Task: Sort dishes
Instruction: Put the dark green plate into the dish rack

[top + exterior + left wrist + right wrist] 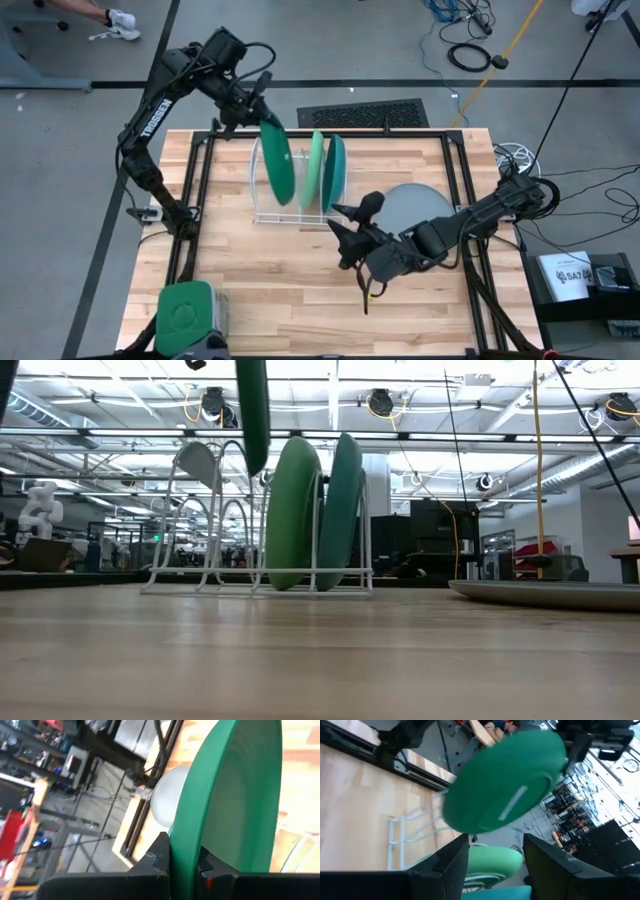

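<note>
Fingers of the left gripper [262, 112] pinch the rim of the dark green plate [277, 160], holding it on edge above the white rack [262, 215] beside the mint plate [316, 170] and teal plate [335, 172], while the right gripper [345, 224] waits partly open near the grey plate [415, 205].

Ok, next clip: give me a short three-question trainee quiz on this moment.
1. True or false: the left gripper is shut on the dark green plate.
2. How many plates stand in the rack? A) none B) two C) four
3. Fill in: the grey plate lies flat on the ____.

Key: 1 true. 2 B, the mint plate and teal plate. 3 table; the open right gripper hovers beside it.
</note>
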You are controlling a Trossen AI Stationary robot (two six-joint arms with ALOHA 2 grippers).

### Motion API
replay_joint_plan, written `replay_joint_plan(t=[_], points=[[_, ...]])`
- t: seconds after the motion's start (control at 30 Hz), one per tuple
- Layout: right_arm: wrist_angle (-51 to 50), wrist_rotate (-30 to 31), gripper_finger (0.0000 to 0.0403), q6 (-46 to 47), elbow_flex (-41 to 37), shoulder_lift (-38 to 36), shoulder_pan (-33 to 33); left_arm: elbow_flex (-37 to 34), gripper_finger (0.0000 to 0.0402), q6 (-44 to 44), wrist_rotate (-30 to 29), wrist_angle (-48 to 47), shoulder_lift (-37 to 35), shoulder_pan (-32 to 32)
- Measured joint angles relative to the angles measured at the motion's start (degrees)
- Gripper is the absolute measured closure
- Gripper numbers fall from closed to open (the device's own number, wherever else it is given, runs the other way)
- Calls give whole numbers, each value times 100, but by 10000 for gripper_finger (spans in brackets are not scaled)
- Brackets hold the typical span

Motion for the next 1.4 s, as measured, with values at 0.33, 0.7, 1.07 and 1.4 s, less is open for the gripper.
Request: replay_joint_plan(t=[0.33, 0.7, 1.07, 1.4], points=[[1165, -744, 222, -1289, 0, 0, -457, 0, 390, 63, 200, -409, 71, -274], [1141, -1174, 222, -1076, 0, 2, -536, 0, 390, 59, 114, -275, 796, -286], [992, -1172, 222, -1047, 0, 2, -531, -4, 390, 8, 129, -317, 1567, -1], [755, -1169, 222, -951, 0, 2, -529, -4, 353, -927, 55, -36, 1659, 34]])
